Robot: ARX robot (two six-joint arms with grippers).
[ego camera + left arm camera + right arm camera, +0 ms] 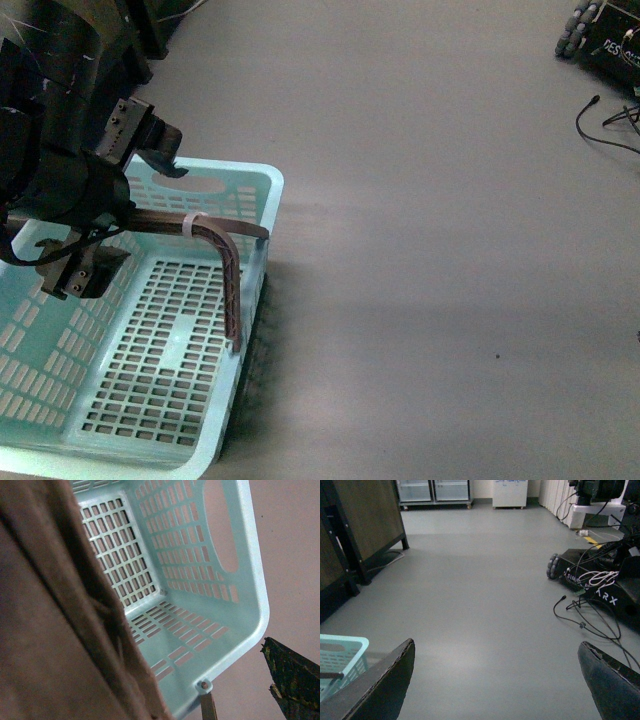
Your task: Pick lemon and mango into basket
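Observation:
The light teal basket (215, 440) stands on the grey floor at the lower left, and no fruit shows on the visible part of its slotted floor. Its brownish-mauve handle (232, 280) lies across the top with a white tie on it. My left gripper (115, 215) is open above the basket's far left side, one finger on each side of the handle. In the left wrist view the handle (55, 630) fills the near side as a brown blur, beside the basket wall (200, 565). My right gripper (497, 680) hangs open over bare floor. The lemon and mango are out of view.
A black wheeled robot base (600, 575) with loose cables (610, 125) sits on the floor at the far right. A dark wooden cabinet (365, 515) and glass-door fridges (432, 490) stand further off. The basket's corner (340, 660) shows in the right wrist view.

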